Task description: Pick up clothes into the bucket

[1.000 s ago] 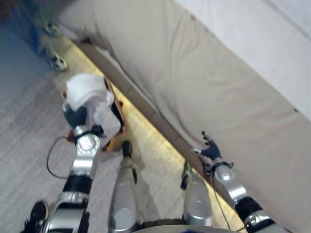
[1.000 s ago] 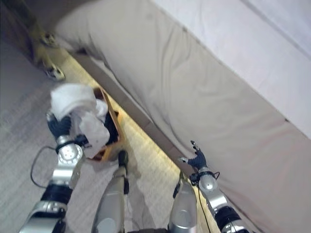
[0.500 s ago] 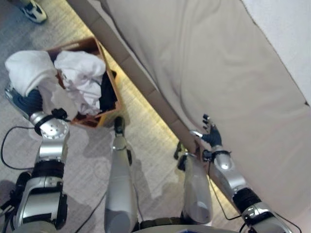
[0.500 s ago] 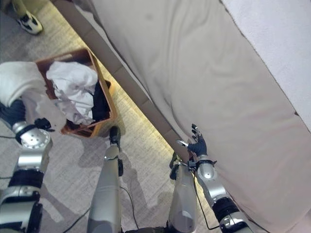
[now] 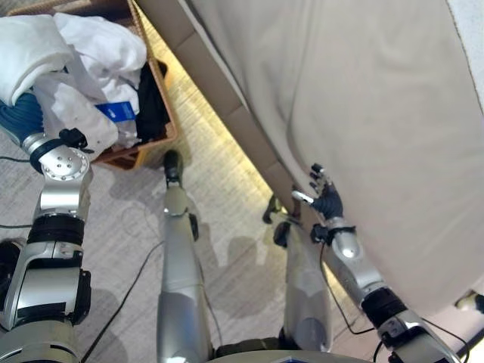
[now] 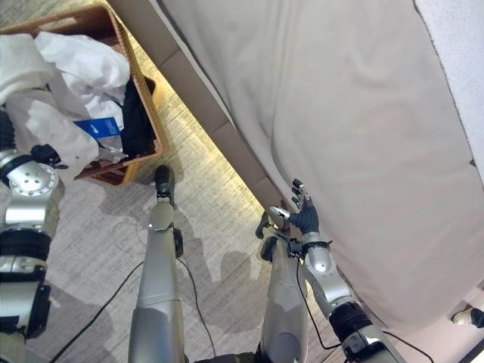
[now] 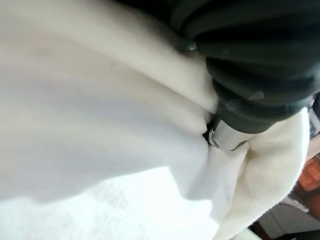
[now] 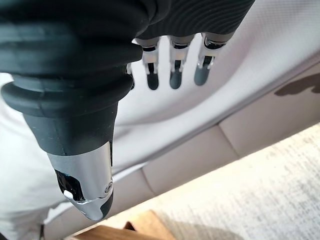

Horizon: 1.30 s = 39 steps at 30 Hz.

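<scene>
Left eye view: While the left hand point(image 5: 23, 121) is at the upper left of the frame, its dark cover sits under a white garment point(image 5: 30, 45) that is draped over it; I cannot tell from here how the fingers are set. Beside it the wicker bucket point(image 5: 162, 136) already holds white clothes point(image 5: 106, 49) and something dark point(image 5: 151, 106), and a blue tag point(image 5: 117, 111) shows on the white cloth that hangs at the bucket's near side.

Progress: Judging from this, some clothes are already in and the carried garment is at the bucket's edge but not yet let go (the drop is what remains).

Right eye view: At the centre right the right hand point(image 6: 302, 215) is held up with its fingers straight and spread, holding nothing, close against the beige cover point(image 6: 340, 113) of the bed. No loose clothes can be seen on the floor point(image 6: 212, 204) in this view.

Left wrist view: White cloth point(image 7: 100, 125) lies directly against the dark ribbed cover of the hand, something the head views cannot show so near. The fingers are hidden by the cloth, so their grip cannot be told.

Right wrist view: Silver fingers point(image 8: 174, 72) with dark tips point straight out, apart, with nothing between them. Past them are the beige cover, the padded bed base point(image 8: 200, 155) and, at the bottom edge, a wooden corner point(image 8: 135, 230) (perhaps the bucket).
</scene>
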### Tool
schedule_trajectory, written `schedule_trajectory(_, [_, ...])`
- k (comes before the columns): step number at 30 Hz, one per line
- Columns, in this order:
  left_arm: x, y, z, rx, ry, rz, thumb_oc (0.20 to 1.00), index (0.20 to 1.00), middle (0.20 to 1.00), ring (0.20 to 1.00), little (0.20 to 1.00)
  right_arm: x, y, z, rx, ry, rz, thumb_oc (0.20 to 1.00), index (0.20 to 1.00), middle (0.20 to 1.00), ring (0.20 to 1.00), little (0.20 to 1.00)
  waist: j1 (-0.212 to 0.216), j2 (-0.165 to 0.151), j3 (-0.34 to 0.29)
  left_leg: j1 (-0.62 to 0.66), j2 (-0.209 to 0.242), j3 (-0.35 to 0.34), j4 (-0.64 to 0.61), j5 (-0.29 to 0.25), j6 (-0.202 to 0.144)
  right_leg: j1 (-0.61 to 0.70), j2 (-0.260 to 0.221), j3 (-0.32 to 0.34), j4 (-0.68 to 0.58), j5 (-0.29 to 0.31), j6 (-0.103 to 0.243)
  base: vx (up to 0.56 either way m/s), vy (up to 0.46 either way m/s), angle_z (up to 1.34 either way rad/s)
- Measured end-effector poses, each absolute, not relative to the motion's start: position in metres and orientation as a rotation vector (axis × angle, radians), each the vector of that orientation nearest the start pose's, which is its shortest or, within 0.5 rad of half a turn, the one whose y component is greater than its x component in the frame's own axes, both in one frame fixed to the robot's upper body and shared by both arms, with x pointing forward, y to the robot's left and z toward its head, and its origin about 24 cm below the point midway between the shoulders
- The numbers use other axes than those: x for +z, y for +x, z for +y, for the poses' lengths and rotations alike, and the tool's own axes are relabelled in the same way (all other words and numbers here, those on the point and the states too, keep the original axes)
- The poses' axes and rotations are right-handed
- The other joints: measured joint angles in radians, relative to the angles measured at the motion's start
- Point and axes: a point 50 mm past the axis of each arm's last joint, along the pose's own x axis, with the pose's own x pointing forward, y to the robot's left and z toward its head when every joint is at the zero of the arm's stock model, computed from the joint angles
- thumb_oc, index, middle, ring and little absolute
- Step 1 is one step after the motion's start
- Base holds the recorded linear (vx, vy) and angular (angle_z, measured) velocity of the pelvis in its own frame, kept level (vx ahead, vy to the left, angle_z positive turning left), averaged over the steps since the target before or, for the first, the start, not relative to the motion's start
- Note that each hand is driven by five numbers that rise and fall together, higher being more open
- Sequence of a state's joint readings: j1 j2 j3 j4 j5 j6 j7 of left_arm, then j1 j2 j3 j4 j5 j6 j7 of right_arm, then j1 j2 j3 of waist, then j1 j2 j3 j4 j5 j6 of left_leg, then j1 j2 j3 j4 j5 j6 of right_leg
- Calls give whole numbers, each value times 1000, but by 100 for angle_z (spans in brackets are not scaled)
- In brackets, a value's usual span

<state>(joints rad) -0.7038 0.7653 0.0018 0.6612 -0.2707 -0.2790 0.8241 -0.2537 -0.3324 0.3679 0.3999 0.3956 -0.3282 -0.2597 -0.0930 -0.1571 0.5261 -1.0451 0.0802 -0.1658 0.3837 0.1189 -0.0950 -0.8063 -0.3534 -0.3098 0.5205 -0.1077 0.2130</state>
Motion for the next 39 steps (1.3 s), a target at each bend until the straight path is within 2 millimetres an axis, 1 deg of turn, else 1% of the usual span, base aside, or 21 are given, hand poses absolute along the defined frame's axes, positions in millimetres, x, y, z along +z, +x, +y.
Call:
schedule_trajectory(4, [234, 326, 337, 1007, 208, -595, 200, 200, 200, 200, 200, 40, 293, -155, 15, 2, -92, 1000, 1000, 1000, 1000, 1000, -5, 0, 0, -51, -1, -1, 17, 4, 5, -47, 0, 2, 13, 0, -1, -2, 40, -2])
schedule_trajectory(6, [235, 328, 338, 1009, 213, -587, 200, 200, 200, 200, 200, 41, 294, -155, 17, 2, -98, 1000, 1000, 1000, 1000, 1000, -17, 0, 0, -73, 0, -2, 27, 5, 4, -66, 0, 2, 14, 3, -1, -5, 20, -1])
schedule_trajectory(7, [234, 329, 339, 1013, 218, -577, 200, 200, 200, 200, 200, 41, 294, -155, 18, 3, -99, 1000, 1000, 1000, 1000, 1000, -25, -1, 0, -77, 0, -2, 29, 7, 1, -69, 0, 2, 15, 3, -1, 1, 37, -4])
schedule_trajectory(11, [217, 331, 350, 1055, 239, -476, 200, 200, 200, 200, 200, 49, 294, -152, 30, 12, -129, 1000, 1000, 1000, 1000, 1000, -42, -1, 0, -88, 4, -1, 39, 2, -3, -79, 4, 4, 15, 3, -2, -1, 17, -3])
schedule_trajectory(15, [207, 332, 356, 1061, 256, -417, 200, 200, 200, 200, 200, 53, 294, -153, 36, 8, -151, 1000, 1000, 1000, 1000, 1000, -58, -1, -1, -90, 9, -1, 44, -2, -3, -82, 7, 6, 15, 3, -3, -5, 39, -3])
schedule_trajectory(17, [200, 334, 357, 1036, 238, -370, 200, 200, 200, 200, 200, 58, 295, -159, 36, -14, -167, 1000, 1000, 1000, 1000, 1000, -58, -1, -1, -95, 11, 1, 46, -4, -4, -88, 8, 11, 13, 4, -4, 0, 27, -4])
schedule_trajectory(19, [198, 335, 359, 1020, 243, -345, 200, 200, 200, 200, 200, 59, 295, -162, 32, -24, -170, 1000, 1000, 1000, 1000, 1000, -57, -1, -1, -101, 15, 0, 49, -4, -5, -93, 13, 12, 13, 4, -4, -1, 22, -4])
schedule_trajectory(21, [192, 339, 363, 1009, 268, -267, 200, 200, 200, 200, 200, 60, 296, -163, 30, -28, -173, 1000, 1000, 1000, 1000, 1000, -58, -1, -1, -105, 20, -2, 53, -4, -5, -95, 19, 12, 16, 6, -7, 0, 30, -5])
schedule_trajectory(23, [192, 342, 364, 998, 273, -231, 200, 200, 200, 200, 200, 61, 296, -164, 31, -32, -175, 1000, 1000, 1000, 1000, 1000, -59, -1, -1, -105, 20, -1, 54, -4, -5, -95, 19, 13, 18, 6, -8, 0, 0, 0])
schedule_trajectory(27, [202, 346, 364, 987, 253, -224, 200, 200, 200, 200, 200, 65, 298, -165, 34, -39, -190, 1000, 1000, 1000, 1000, 1000, -60, -1, -1, -106, 20, -2, 58, -4, -5, -96, 19, 13, 21, 6, -8, 0, 0, 0])
schedule_trajectory(28, [204, 347, 363, 983, 251, -230, 222, 222, 222, 222, 222, 66, 299, -165, 35, -39, -193, 1000, 1000, 1000, 1000, 1000, -60, -1, -1, -106, 20, -2, 58, -4, -5, -96, 18, 14, 22, 6, -8, 0, 0, 0])
schedule_trajectory(29, [205, 347, 362, 979, 250, -232, 853, 853, 853, 853, 853, 66, 299, -165, 35, -39, -195, 1000, 1000, 1000, 1000, 1000, -60, -1, -1, -106, 20, -2, 58, -4, -5, -96, 18, 13, 22, 6, -8, 0, 0, 0])
schedule_trajectory(30, [205, 347, 362, 978, 251, -232, 1000, 1000, 1000, 1000, 1000, 66, 299, -164, 35, -38, -196, 1000, 1000, 1000, 1000, 1000, -60, -1, -1, -106, 20, -2, 59, -4, -5, -96, 18, 13, 22, 6, -8, 0, 0, 0])
schedule_trajectory(36, [209, 349, 358, 948, 249, -265, 1000, 1000, 1000, 1000, 1000, 67, 299, -165, 33, -37, -198, 1000, 1000, 1000, 1000, 1000, -58, -1, -1, -106, 20, -2, 59, -4, -5, -96, 18, 13, 22, 6, -8, 0, 0, 0])
schedule_trajectory(39, [210, 347, 360, 954, 251, -263, 1000, 1000, 1000, 1000, 1000, 67, 299, -165, 34, -37, -197, 1000, 1000, 1000, 1000, 1000, -61, -1, -1, -106, 22, -2, 59, -4, -5, -96, 20, 14, 21, 7, -8, 0, 0, 0])
